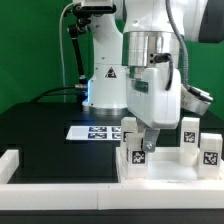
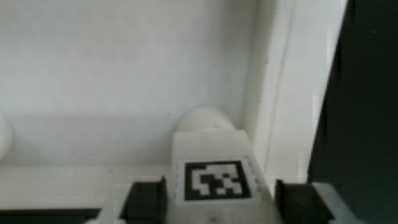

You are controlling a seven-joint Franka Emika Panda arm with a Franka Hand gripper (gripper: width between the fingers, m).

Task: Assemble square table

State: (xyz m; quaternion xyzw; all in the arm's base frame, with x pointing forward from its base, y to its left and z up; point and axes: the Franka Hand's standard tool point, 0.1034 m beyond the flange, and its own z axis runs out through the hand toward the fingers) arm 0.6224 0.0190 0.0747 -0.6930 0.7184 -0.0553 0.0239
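The white square table top (image 1: 168, 166) lies at the exterior view's right, and its raised rim (image 2: 276, 90) runs beside a bare white face in the wrist view. My gripper (image 1: 144, 140) reaches down over its near left corner, shut on a chunky white leg (image 1: 140, 153). In the wrist view that tagged leg (image 2: 214, 170) stands between my two dark fingers (image 2: 153, 203), which press against its sides. Three more tagged legs stand upright on or by the top: one behind the held leg (image 1: 129, 128), one at the back right (image 1: 188, 130) and one at the front right (image 1: 210, 152).
The marker board (image 1: 93, 131) lies flat on the black table behind the top, at the robot's base. A long white border rail (image 1: 60, 170) runs along the front edge, with another piece at the exterior view's left (image 1: 10, 160).
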